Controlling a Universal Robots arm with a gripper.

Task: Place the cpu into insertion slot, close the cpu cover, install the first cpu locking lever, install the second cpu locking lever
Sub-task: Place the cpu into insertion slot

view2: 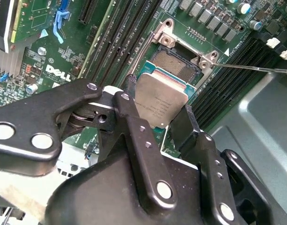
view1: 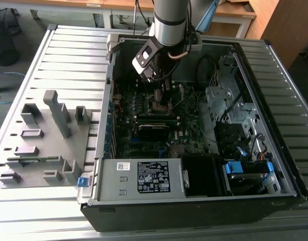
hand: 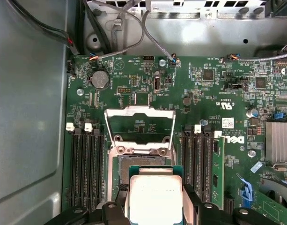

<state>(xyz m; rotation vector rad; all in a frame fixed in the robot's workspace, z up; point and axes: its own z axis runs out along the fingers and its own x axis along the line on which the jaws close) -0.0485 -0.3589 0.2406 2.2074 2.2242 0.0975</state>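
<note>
The cpu (hand: pixel 155 198) is gripped by its two opposite edges between the black fingers (view2: pixel 134 122) of the gripper (view2: pixel 156 103), which is clamped onto it. The dull silver top of the chip is turned towards both wrist cameras. The chip is held just over one edge of the insertion slot (view2: pixel 178 58) and is not seated; most of the slot's dark contact field is left bare. Whether any edge of the chip touches the slot's frame cannot be told.

Beyond the slot, the cpu cover (hand: pixel 139 111) is seen swung open on its hinge and folded away from the slot, with green board visible through its square window. A thin locking lever (view2: pixel 255 68) is seen sticking out sideways from the slot's corner bracket.

The slot is flanked on both sides by rows of black memory slots (hand: pixel 84 164) on the green motherboard (hand: pixel 204 93).

In the exterior view, the arm (view1: pixel 169 20) is lowered into the open computer case (view1: pixel 274 165), which is laid on a slatted metal table (view1: pixel 68 55). A grey parts fixture (view1: pixel 48 135) is set beside the case on the exterior view's left.
</note>
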